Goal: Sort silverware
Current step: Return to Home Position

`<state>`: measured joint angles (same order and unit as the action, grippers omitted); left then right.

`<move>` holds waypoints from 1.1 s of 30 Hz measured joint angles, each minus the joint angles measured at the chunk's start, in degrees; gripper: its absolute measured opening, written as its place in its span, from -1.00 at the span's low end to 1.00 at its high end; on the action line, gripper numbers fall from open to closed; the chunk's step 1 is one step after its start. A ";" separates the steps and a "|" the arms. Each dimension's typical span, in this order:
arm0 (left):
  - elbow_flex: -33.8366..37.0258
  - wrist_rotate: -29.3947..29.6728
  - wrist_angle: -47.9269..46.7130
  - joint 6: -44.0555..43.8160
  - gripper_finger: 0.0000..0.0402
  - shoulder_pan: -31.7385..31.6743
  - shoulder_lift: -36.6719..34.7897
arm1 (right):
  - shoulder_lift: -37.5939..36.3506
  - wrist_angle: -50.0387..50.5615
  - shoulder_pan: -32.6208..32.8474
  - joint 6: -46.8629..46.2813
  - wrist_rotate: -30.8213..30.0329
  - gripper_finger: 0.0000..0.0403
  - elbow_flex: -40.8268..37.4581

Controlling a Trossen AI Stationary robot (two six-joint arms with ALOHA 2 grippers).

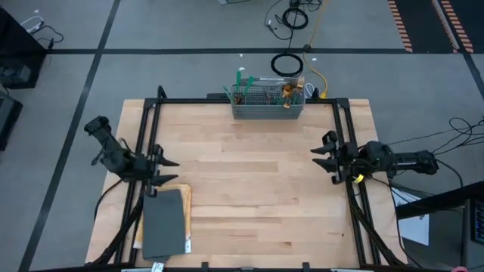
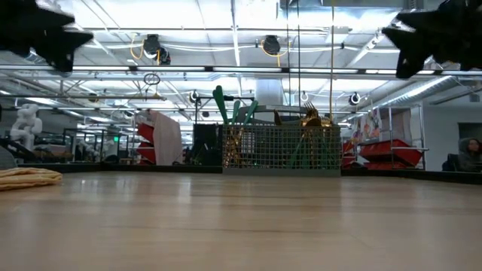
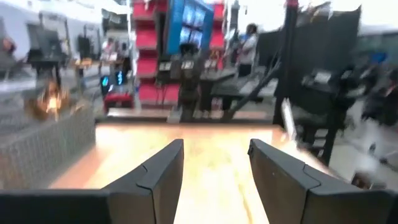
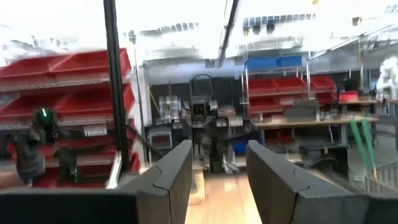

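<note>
The silverware (image 1: pixel 266 89) stands in a grey wire basket (image 1: pixel 268 106) at the middle of the table's far edge, with teal-green handles (image 2: pixel 226 105) and gold heads (image 2: pixel 312 117) sticking up above its rim. My left gripper (image 1: pixel 172 171) hovers open at the table's left edge, pointing across the table, with nothing between its fingers (image 3: pixel 216 146). My right gripper (image 1: pixel 318 159) hovers open at the right edge, facing inward and also holding nothing (image 4: pixel 217 144). Both are far from the basket (image 3: pixel 43 149). In the right wrist view a few teal handles (image 4: pixel 360 146) show at the side.
A grey flat board (image 1: pixel 165 223) lies on a tan cloth (image 2: pixel 28 177) at the near left corner, just below my left gripper. Black frame rails (image 1: pixel 249 101) run along the far and side edges. Bare wood (image 1: pixel 249 189) fills the middle of the table.
</note>
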<state>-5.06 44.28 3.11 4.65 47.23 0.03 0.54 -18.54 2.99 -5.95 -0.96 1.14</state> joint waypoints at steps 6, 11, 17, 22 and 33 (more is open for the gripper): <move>4.21 -1.06 -0.25 -5.83 -0.06 -2.18 0.53 | 0.00 2.64 1.22 2.19 -0.07 -0.31 -0.31; 4.21 -2.30 -0.30 -4.15 -0.06 -2.26 0.77 | 0.11 8.31 1.81 3.66 -0.29 -0.31 -0.35; 4.21 -2.38 -0.40 -4.35 -0.06 -2.26 1.14 | 0.11 11.05 1.79 3.64 -0.65 -0.31 -0.35; 4.21 6.41 -1.27 -3.07 -0.06 -4.78 2.18 | 0.11 13.28 1.79 3.64 -0.65 -0.31 -0.35; 4.69 -31.15 0.72 -11.72 -0.06 -18.25 4.87 | 0.11 16.23 1.79 1.13 -0.54 -0.31 -0.35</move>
<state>-0.36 13.12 3.83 -7.07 28.98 4.91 0.64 -2.31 4.78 -4.82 -1.50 0.80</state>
